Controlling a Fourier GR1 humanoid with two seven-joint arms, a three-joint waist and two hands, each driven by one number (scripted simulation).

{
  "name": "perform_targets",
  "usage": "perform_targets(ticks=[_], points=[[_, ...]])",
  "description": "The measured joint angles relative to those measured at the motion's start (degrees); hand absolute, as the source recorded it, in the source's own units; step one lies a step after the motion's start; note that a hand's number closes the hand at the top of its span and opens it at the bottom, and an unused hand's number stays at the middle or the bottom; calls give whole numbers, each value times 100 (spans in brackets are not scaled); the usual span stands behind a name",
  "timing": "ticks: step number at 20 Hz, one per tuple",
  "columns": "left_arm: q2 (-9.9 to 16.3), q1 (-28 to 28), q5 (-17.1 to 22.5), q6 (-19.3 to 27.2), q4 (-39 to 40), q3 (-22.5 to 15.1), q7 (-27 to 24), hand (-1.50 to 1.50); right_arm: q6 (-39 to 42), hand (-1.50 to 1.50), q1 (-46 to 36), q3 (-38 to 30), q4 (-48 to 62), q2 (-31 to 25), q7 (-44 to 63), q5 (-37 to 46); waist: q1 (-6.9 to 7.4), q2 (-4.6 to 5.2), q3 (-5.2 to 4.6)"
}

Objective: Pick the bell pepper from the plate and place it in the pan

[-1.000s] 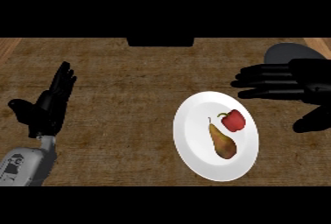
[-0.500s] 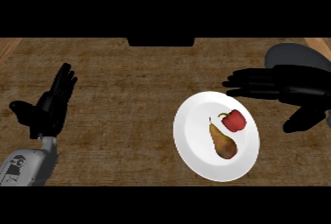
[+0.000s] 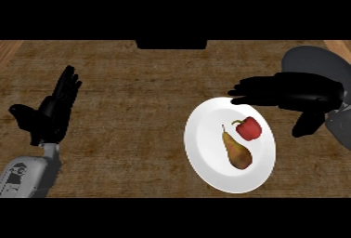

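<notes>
— Where is the bell pepper (image 3: pixel 249 128) at this moment?

— On the white plate (image 3: pixel 205 153), toward its upper right part; small, red, green stem pointing up and left; a brownish pear (image 3: pixel 235 151) lies just beside it on the left, so near that I cannot tell whether they touch.

— And the hand that should take it?

— The right hand (image 3: pixel 295 93) hovers over the plate's upper rim, just above the pepper in the view; its fingers (image 3: pixel 250 88) stretch out to the left, relaxed and straight; the thumb hangs down at the plate's right side; it holds nothing.

— So which step is this?

— The approach, I would say; the pepper is not yet grasped, nothing has left the plate.

— What does the next move call for?

— In my judgement the hand has to come down over the pepper and close round it from the right, keeping clear of the pear; with the pear so close on the left there is little room for fingers on that side, and a careless sweep might nudge it.

— And the pan?

— The dark pan (image 3: pixel 316 62) sits at the far right, partly behind the hand; near the plate, so the carry looks short.

— The other hand?

— The left hand (image 3: pixel 48 114) rests open at the left, fingers up, well apart from the plate; beneath everything, the wooden counter (image 3: pixel 137 93).
</notes>
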Motion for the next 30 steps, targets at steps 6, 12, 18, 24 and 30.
perform_targets(ticks=[6, 12, 18, 24, 30], points=[[-70, 13, -113, -30, -36, 66, 69, 0, -86, -150, 68, 192, 1, 215, -22, 516, -24, -7, 0], [-166, 14, -220, -53, -147, 125, 180, 0, -218, -150, 188, 289, -39, 499, 85, 1206, -41, -11, 1], [-194, 50, -285, -155, -182, 248, 161, 0, -361, -150, 311, 276, 55, 738, 151, 2024, -40, -11, 1], [-389, -28, -459, -144, -86, 253, 169, 0, -329, -150, 527, 147, 79, 980, 115, 2641, -51, -11, 0], [-405, 32, -496, -312, -52, 407, 89, 0, -372, -150, 653, 30, 170, 1264, 64, 3208, -48, -11, 1]])
